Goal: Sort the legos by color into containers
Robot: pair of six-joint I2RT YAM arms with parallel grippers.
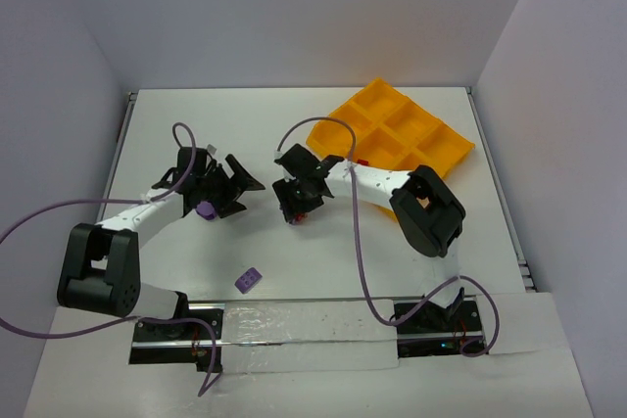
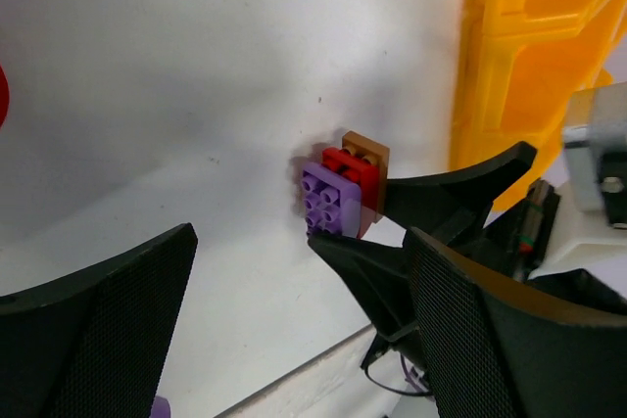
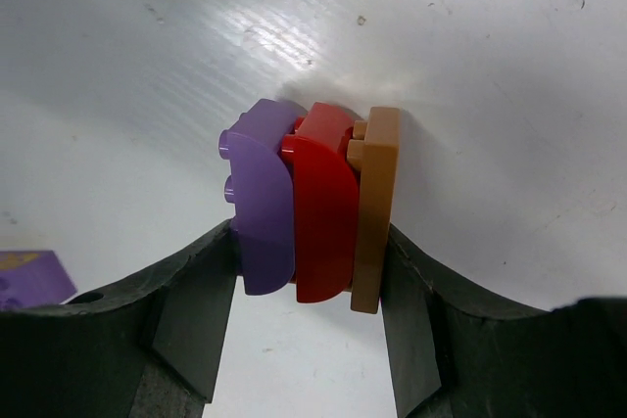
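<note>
Right wrist, unlike overhead, shows right gripper point(image 3: 311, 234) clamping lego stack point(image 3: 318, 193) (left gripper point(image 2: 301, 234) gapes)

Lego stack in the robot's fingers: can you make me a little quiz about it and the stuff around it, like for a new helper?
1. Pick one: in the small stack of purple, red and brown studded plastic bricks, which colour is in the middle? A purple, B red, C brown.
2. True or false: the left arm's fingers are squeezing that stack.
3. Fill in: the loose purple plastic brick lies on the white ____, outside the orange-yellow plastic tray.
Key: 1 B. 2 False: the right arm's fingers hold it; the left ones stand wide open. 3 table.
</note>
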